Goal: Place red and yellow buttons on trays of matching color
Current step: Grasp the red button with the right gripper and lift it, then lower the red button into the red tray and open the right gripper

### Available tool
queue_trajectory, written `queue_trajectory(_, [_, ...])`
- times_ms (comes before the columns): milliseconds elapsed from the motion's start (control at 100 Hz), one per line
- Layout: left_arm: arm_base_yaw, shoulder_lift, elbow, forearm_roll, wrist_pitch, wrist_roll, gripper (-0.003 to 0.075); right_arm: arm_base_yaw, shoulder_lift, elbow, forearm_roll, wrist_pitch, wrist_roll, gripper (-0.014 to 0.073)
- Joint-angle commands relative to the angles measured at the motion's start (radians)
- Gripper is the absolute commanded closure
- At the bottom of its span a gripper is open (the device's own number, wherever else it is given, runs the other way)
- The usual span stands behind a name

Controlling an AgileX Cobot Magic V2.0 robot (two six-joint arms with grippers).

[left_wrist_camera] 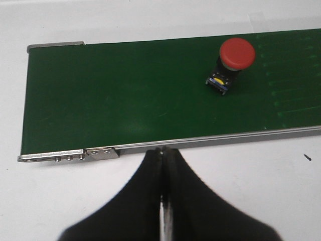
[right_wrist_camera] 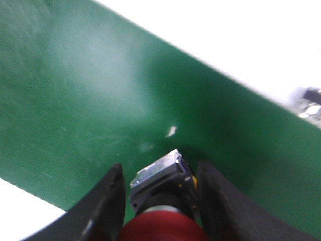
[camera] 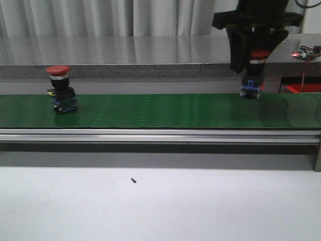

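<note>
Two red buttons show; no yellow button or yellow tray is in view. One red button (camera: pixel 61 89) (left_wrist_camera: pixel 233 63) stands upright and alone on the green belt (camera: pixel 160 110) at the left. My left gripper (left_wrist_camera: pixel 164 150) is shut and empty, over the white table just short of the belt's near rail. The other red button (camera: pixel 254 75) (right_wrist_camera: pixel 163 201) is at the belt's far right, between the fingers of my right gripper (camera: pixel 253 70) (right_wrist_camera: pixel 160 168), which is shut on its red cap. Its blue-grey base hangs just above the belt. A corner of the red tray (camera: pixel 303 88) shows to the right.
The belt's aluminium rail (camera: pixel 160 134) runs along its front edge, with white table (camera: pixel 160 206) in front. A grey counter (camera: pixel 125 55) runs behind the belt. A small circuit board with a red light (camera: pixel 303 52) sits at the back right. A tiny dark speck (camera: pixel 133 180) lies on the table.
</note>
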State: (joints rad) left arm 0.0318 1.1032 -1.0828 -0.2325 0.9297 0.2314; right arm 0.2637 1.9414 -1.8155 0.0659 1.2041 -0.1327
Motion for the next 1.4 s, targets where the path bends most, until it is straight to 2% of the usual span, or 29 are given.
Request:
queue_trajectory(0, [-0.009,-0.020,-0.024,-0.014,-0.054,-0.001,0.0740,-0.026,-0.076,-0.090,-0.030,0.015,-0.009,0.0319])
queue_trajectory(260, [-0.009,-0.020,-0.024,-0.014,-0.048,-0.001,0.0740,-0.149,-0.076,-0.218,-0.030,0.045,-0.009,0.0319])
queue_trajectory(530, [-0.009,-0.020,-0.024,-0.014,-0.027,-0.001,0.0740,-0.331,-0.061,-0.222,-0.030,0.007,-0.009,0.0319])
queue_trajectory(700, [-0.009,-0.020,-0.024,-0.014,-0.023,-0.001,0.0740,-0.408,-0.027,-0.230,-0.023,-0.017,-0.008,0.0319])
queue_trajectory(980, [-0.009,-0.020,-0.026,-0.017,-0.017,-0.001,0.0740,-0.483,0.078,-0.289,-0.010,-0.047,0.013,0.0319])
queue_trajectory(1390, [-0.009,-0.020,-0.026,-0.028,-0.015,-0.001,0.0740,-0.488,0.222,-0.345,0.000,-0.159,0.029,0.0319])
